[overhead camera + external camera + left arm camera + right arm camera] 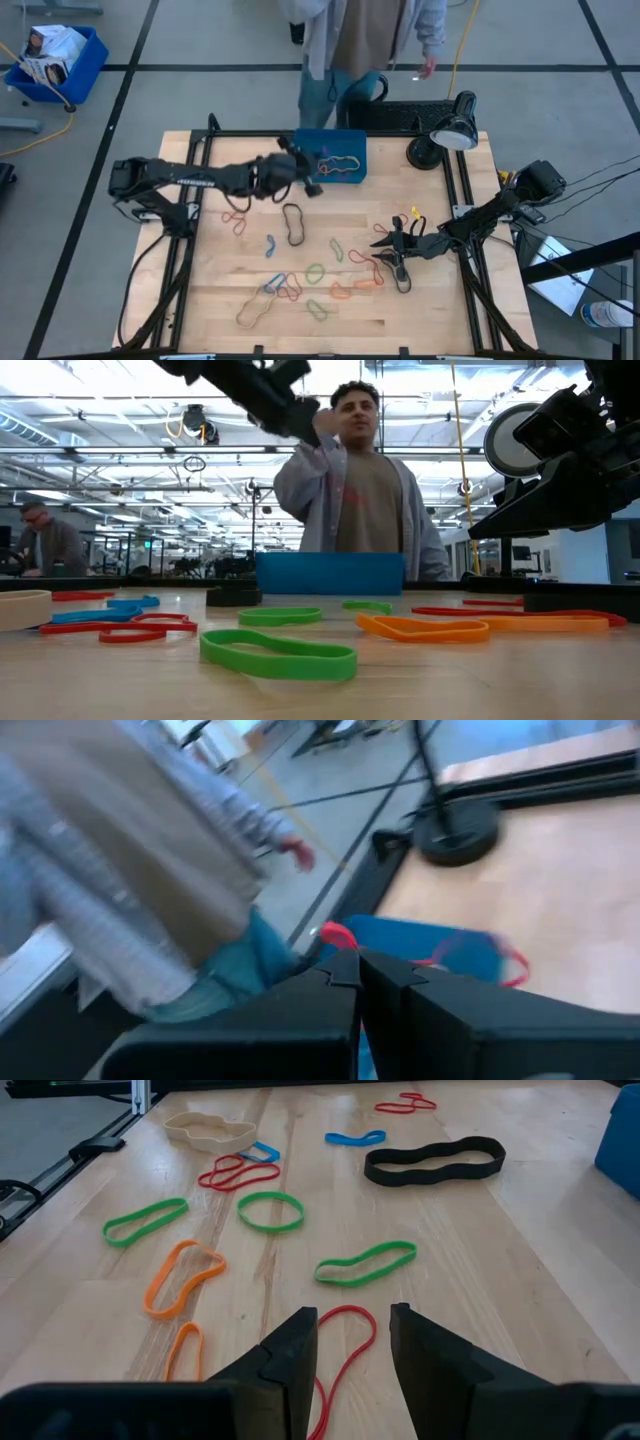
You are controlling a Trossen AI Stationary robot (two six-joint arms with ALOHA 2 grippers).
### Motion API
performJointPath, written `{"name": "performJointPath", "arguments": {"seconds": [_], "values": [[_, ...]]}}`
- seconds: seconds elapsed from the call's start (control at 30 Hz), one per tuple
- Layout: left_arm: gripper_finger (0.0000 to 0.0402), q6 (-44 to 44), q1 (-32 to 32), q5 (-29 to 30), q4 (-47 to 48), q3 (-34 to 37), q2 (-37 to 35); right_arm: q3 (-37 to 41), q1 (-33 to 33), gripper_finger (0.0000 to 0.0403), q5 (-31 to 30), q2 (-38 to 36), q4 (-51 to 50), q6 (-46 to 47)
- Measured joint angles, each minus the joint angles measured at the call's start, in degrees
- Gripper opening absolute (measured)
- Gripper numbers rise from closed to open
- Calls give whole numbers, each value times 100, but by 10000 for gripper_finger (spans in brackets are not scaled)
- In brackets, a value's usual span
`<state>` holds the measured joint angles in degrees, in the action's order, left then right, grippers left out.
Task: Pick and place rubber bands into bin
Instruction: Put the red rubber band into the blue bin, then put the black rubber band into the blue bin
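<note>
The small blue bin [335, 150] stands at the table's far edge, with a band [343, 165] lying in it. My left gripper [308, 183] hovers at the bin's near left corner, shut on a red rubber band [338, 934]. Many rubber bands lie flat on the wood: a black one [294, 222], green ones [365, 1264], orange ones [183, 1276], red, blue and tan ones. My right gripper [350, 1320] is open and low over the table's right middle [385, 243], its fingers on either side of a red band [345, 1342]. My left gripper pinches the red band between its two shut fingers, a short piece [338, 934] showing just past the fingertips. The rest of the loop [510, 965] reaches out beyond them over the blue bin [440, 945], clear of the table. The view is blurred, so the layers do not show.
A person [360, 40] stands just behind the table's far edge, one hand raised [325, 425]. A black stand with a round white head [452, 132] is at the far right corner. A larger blue bin [55, 60] sits on the floor, far left.
</note>
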<state>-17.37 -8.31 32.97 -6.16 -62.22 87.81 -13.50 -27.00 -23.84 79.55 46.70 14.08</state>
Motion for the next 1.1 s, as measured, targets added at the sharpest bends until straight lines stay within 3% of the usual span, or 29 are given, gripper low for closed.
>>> {"name": "performJointPath", "arguments": {"seconds": [0.37, 0.5, 0.7, 0.87, 1.1], "values": [[18, 748, -1333, -1288, -192, -4, 391, 0, 0, 118, -2, -2, 22, -1], [20, 809, -1489, -1703, -210, -2, 721, 0, 2, 118, -2, -2, 29, 1], [29, 741, -1511, -1824, -247, -2, 1032, 2, 0, 118, -2, -2, 20, -1], [96, 756, -1525, -2075, -157, 0, 1060, 2, 0, 118, -2, -2, 22, 1], [218, 883, -1472, -1833, 725, 0, 703, 2, 1, 118, -2, -2, 22, -1]]}}
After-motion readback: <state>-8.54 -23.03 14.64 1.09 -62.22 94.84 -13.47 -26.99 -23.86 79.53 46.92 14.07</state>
